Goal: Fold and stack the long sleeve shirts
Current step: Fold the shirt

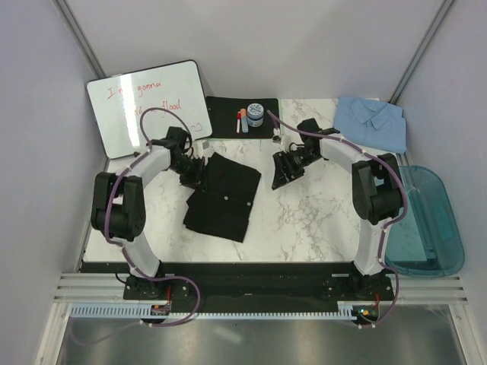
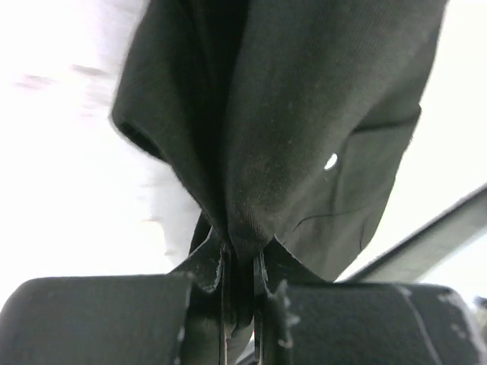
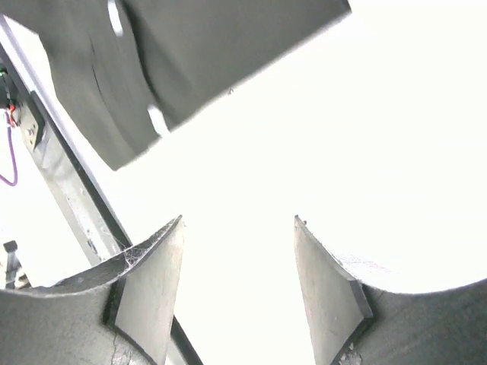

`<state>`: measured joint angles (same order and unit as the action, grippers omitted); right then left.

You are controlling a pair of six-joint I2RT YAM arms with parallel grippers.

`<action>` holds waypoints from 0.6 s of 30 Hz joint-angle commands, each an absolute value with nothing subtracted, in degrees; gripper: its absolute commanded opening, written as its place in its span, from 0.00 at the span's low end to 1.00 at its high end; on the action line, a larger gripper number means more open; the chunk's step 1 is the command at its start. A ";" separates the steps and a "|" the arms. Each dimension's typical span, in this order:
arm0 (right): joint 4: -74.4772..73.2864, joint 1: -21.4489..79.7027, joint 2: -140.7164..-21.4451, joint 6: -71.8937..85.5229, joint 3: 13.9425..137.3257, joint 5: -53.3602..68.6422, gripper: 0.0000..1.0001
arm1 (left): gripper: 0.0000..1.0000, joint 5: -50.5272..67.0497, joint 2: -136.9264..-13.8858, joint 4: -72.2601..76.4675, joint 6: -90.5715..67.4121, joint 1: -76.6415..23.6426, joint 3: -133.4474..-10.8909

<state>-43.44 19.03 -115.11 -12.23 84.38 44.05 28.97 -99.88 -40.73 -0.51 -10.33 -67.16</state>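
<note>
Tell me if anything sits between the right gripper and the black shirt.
Nothing visible does. Only bare table lies between the open right gripper and the black shirt, whose left edge the left gripper pinches.

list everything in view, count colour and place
black shirt: 1, black, table centre-left
light blue shirt: 1, light blue, far right corner
whiteboard: 1, white with red writing, far left
mat: 1, black, far centre
jar: 1, blue and white, on mat
small tubes: 2, red and blue, beside jar
tray: 1, teal, right of table
table: 1, white marble, centre
left gripper: 1, black, shut on black shirt
right gripper: 1, black, open, empty
</note>
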 commanded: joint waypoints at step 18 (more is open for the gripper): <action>-47.37 12.48 -107.31 -16.52 74.44 49.22 0.66 | 0.02 -26.90 -100.27 -51.07 30.71 -30.40 -83.20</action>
